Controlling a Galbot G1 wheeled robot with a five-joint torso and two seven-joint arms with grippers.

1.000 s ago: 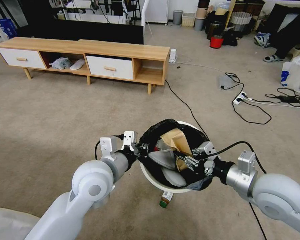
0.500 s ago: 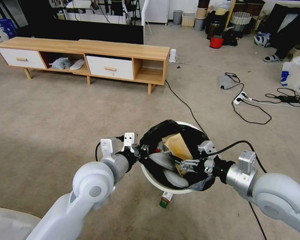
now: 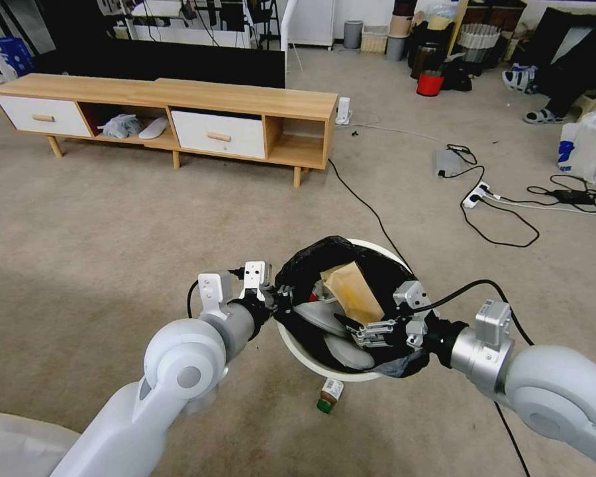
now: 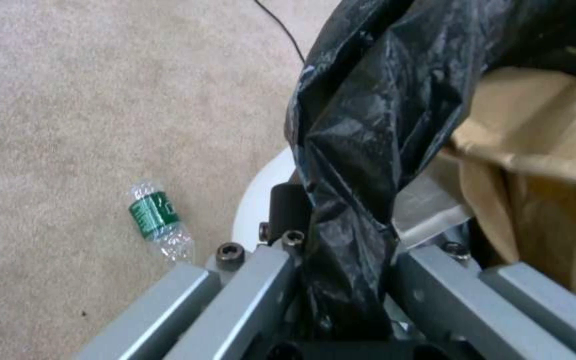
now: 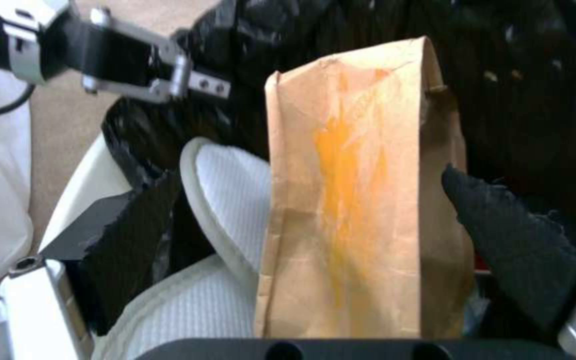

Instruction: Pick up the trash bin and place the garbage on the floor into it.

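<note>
Left end effector (image 3: 279, 299) pinched the trash bin (image 3: 297, 350) liner; right end effector (image 3: 371, 329), spread, released a brown bag (image 3: 353, 291); retrieving the bottle (image 3: 328, 393) should follow.

trash bin (image 3: 311, 354): white, black-lined, upright, holding tan bag | green-labelled bottle (image 4: 158, 222): lying on carpet (image 3: 112, 225)

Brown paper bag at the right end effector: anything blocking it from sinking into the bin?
Likely the slippers. The brown paper bag stands upright in the trash bin, with pale slippers packed beside it. The right end effector is open around it; the left end effector clamps the liner at the rim.
</note>
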